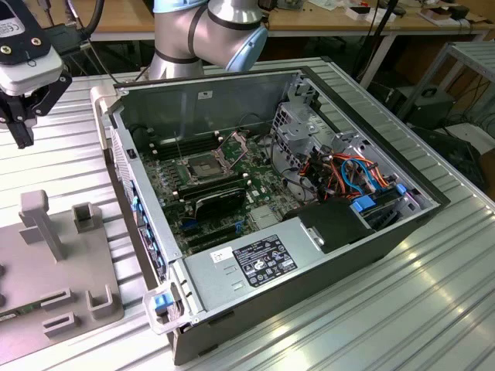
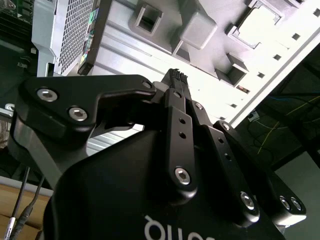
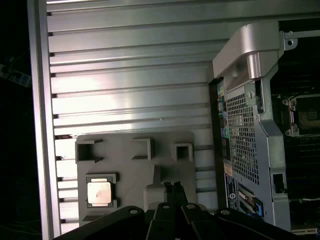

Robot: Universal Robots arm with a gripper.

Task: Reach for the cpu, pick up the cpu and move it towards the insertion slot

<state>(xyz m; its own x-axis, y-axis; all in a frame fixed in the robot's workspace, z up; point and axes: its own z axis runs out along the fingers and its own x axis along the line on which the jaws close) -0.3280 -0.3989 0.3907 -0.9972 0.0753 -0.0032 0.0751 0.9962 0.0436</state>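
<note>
The cpu (image 3: 98, 192), a small pale square chip, lies flat in a pocket of the grey fixture plate (image 3: 125, 162). My gripper (image 3: 173, 186) hangs above the plate, off to one side of the cpu, and holds nothing. In the second wrist view the gripper (image 2: 175, 76) has its black fingers pressed together, shut. In the exterior view the gripper (image 1: 23, 135) is high at the far left, over the ribbed table behind the fixture plate (image 1: 77, 270). The insertion slot (image 1: 203, 168) sits on the green board inside the open computer case, also seen as the insertion slot (image 3: 306, 117).
The open computer case (image 1: 193, 100) fills the middle of the table, with upright metal walls, a drive cage (image 1: 298, 127) and coloured cables (image 1: 356, 174). Posts and blocks (image 1: 42, 220) stand up from the fixture plate. The arm's base (image 1: 201, 39) stands behind the case.
</note>
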